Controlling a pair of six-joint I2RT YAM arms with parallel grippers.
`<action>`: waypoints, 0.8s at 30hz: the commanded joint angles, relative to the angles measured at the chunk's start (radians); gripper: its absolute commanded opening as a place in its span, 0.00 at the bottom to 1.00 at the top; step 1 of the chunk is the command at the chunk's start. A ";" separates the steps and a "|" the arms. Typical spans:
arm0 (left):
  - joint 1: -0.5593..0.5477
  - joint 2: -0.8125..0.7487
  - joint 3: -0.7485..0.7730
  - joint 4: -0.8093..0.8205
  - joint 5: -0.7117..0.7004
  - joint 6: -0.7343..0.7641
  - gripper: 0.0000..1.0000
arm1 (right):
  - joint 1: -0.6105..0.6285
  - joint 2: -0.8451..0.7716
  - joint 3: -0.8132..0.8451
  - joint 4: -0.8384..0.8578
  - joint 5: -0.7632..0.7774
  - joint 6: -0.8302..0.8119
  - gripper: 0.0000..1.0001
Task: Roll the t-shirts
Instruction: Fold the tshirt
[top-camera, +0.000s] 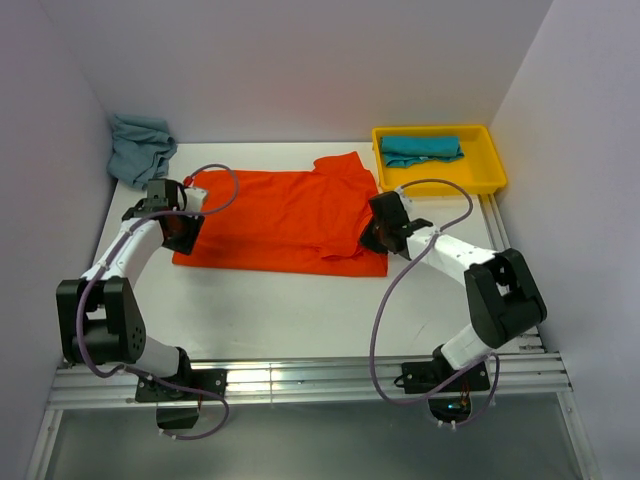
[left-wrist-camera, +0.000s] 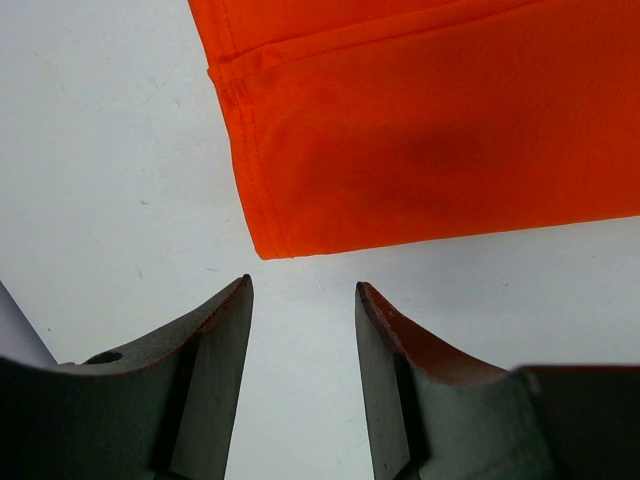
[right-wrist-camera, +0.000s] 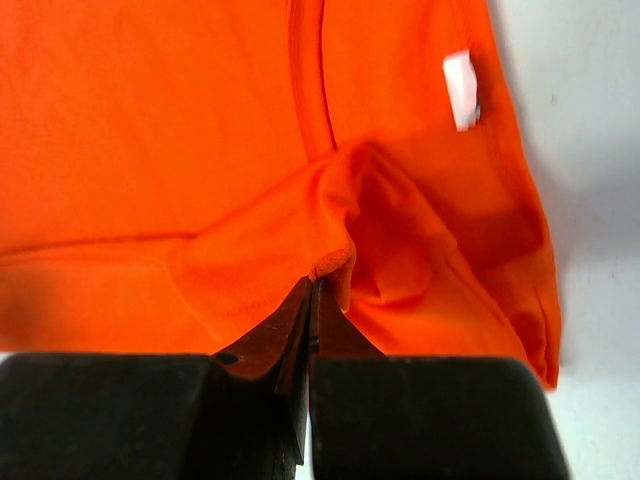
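Observation:
The orange-red t-shirt (top-camera: 280, 215) lies spread flat in the middle of the table, its right part folded over. My right gripper (top-camera: 372, 238) is shut on a pinch of the orange-red t-shirt's cloth (right-wrist-camera: 330, 262) near its right edge; a white label (right-wrist-camera: 461, 88) shows beyond. My left gripper (top-camera: 176, 232) is open and empty, just off the shirt's near-left corner (left-wrist-camera: 265, 250), fingers (left-wrist-camera: 222, 330) on either side of bare table. A teal t-shirt (top-camera: 421, 149) lies folded in the yellow tray (top-camera: 492, 172). A grey-blue t-shirt (top-camera: 140, 146) lies crumpled at the back left.
White walls close in the table on the left, back and right. The yellow tray stands at the back right, close to my right arm. A metal rail (top-camera: 300, 380) runs along the near edge.

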 joint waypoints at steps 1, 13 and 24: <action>-0.004 0.011 0.033 0.000 0.008 -0.007 0.51 | -0.033 0.035 0.064 0.019 -0.018 -0.029 0.00; -0.004 0.050 0.047 -0.003 0.002 0.014 0.50 | -0.090 0.248 0.233 0.054 -0.072 -0.028 0.00; -0.006 0.074 0.046 0.004 0.011 0.022 0.50 | -0.096 0.353 0.302 0.096 -0.085 0.030 0.00</action>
